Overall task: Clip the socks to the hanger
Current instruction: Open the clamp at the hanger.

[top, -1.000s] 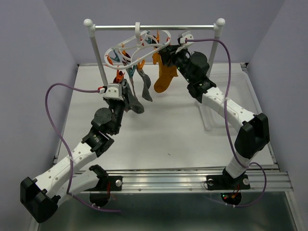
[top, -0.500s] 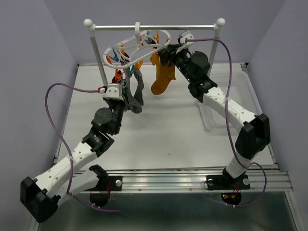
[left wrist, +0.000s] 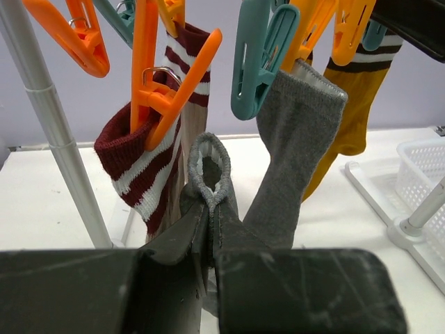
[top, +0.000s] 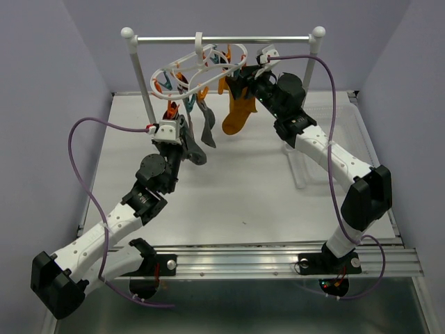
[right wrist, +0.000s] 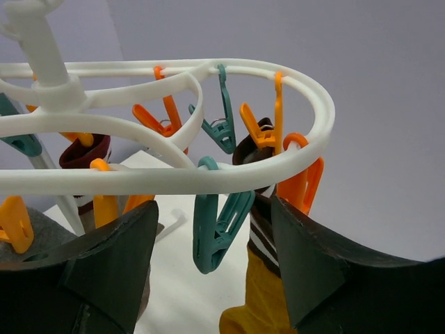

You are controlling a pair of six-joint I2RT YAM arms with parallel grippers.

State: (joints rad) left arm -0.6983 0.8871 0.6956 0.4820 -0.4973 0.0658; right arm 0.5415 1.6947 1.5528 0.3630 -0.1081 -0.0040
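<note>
**Left arm, under the hanger.** Left gripper (left wrist: pixel 208 212) is clamped on the rolled cuff of a grey sock (left wrist: pixel 210 163). The cuff stands up between the fingertips, just below the clips, and no clip has it.
- Beside it, a second grey sock (left wrist: pixel 299 139) hangs from an orange clip (left wrist: pixel 259 59).
- A maroon-and-white striped sock (left wrist: pixel 139 163) hangs in an orange clip (left wrist: pixel 163 104).

**Right arm, at the right end of the hanger.** Right gripper (right wrist: pixel 208 268) has its jaws spread wide and holds nothing. The white ring of the hanger (right wrist: pixel 306 149) crosses above the fingers, and a teal peg (right wrist: pixel 215 236) dangles between them.
- A mustard sock (top: pixel 237 111) with a dark-and-white striped cuff hangs clipped just below.

**Support.** The hanger hooks on the silver rail (top: pixel 278 39).

**Change.** The right jaws stand wider than a second ago. The mustard sock swung left and has come back. The left grip is unchanged.
</note>
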